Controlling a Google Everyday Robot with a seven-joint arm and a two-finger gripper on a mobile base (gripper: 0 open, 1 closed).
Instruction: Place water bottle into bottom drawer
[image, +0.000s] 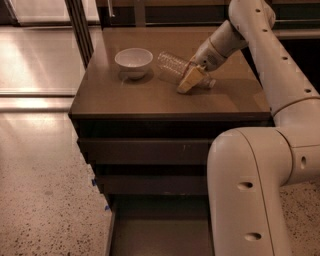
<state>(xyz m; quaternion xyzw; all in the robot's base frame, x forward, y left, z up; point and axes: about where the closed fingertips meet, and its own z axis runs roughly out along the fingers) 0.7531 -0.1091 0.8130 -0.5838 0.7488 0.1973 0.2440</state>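
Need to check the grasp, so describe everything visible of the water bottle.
The water bottle is clear ribbed plastic, lying on its side on the brown cabinet top, base toward the white bowl but apart from it. The gripper covers its neck end; a whitish cap peeks out beyond.

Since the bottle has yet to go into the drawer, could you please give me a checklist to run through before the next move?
1. Position of gripper: ok, at the cap end of the water bottle, over the cabinet top.
2. Firm hold on the bottle: cannot tell.
3. State of bottom drawer: ok, pulled out.
4. Gap between white bowl and bottle: ok, not touching.
5. Right part of the drawer free: cannot tell, the arm hides it.
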